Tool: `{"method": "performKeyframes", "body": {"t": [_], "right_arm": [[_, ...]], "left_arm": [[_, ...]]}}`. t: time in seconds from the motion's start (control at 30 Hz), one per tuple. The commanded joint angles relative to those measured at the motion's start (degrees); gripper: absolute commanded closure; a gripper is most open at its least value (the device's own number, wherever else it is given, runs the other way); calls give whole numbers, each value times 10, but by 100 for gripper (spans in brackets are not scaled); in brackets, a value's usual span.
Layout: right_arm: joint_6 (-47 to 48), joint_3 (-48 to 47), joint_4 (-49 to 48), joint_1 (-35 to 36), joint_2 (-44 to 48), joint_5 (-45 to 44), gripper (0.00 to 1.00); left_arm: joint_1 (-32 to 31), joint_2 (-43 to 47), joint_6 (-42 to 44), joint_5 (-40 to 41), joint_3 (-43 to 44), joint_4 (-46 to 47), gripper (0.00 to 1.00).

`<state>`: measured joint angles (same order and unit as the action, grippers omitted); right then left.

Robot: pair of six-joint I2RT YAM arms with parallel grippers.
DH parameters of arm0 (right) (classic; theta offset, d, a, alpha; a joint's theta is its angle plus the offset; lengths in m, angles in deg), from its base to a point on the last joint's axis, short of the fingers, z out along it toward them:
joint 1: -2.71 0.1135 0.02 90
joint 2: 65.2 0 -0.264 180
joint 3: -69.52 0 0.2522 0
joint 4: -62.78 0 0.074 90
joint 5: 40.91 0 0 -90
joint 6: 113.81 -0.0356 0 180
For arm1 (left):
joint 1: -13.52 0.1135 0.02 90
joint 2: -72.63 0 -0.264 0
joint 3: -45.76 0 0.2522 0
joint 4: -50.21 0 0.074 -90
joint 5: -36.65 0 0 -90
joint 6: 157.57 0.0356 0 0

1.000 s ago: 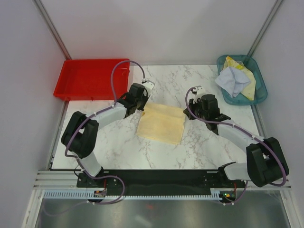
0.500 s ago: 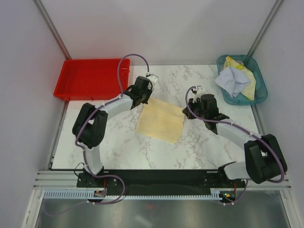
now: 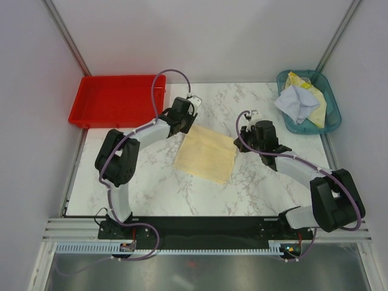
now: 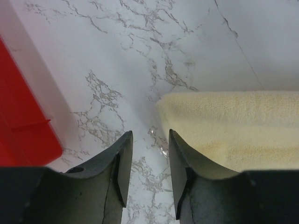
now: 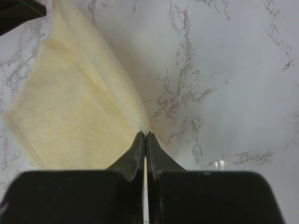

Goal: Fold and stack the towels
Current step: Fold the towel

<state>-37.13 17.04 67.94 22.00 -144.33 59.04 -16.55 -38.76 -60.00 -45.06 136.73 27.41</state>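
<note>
At the middle of the marble counter (image 3: 151, 182) lies the cream-yellow towel (image 3: 206, 154), spread out unfolded, probably so that folding can start there. Just off its far-left corner the left end effector (image 4: 149, 140) stands released, jaws apart over bare marble with no cloth between them, so that corner lies free. The right end effector (image 5: 145, 137) is clenched on the far-right corner, seemingly to hold it up for folding. The other towels (image 3: 297, 103) lie crumpled in the teal basket (image 3: 327, 124) at the far right, while the red tray (image 3: 115, 100) sits far left.
</note>
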Motion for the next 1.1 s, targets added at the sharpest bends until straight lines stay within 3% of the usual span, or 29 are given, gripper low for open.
{"method": "performKeyframes", "body": {"t": [0.0,0.2,0.37,0.63,0.83,1.07], "right_arm": [[0,2,-20,-1,-5,-11,100],[-1,0,-18,-2,-19,-22,100],[0,0,-19,-2,-29,-31,100],[-12,-7,-19,-17,-52,-22,100],[-14,-8,-24,-21,-54,-11,100],[-13,-14,-19,-21,-59,10,100]], "left_arm": [[9,7,-3,3,33,3,55],[24,56,-97,-58,26,-48,56],[24,48,-151,-151,2,-55,67],[30,-21,-223,-135,-12,-75,72],[36,-38,-230,-67,0,-77,69],[39,-28,-219,-60,54,-93,54]]}}
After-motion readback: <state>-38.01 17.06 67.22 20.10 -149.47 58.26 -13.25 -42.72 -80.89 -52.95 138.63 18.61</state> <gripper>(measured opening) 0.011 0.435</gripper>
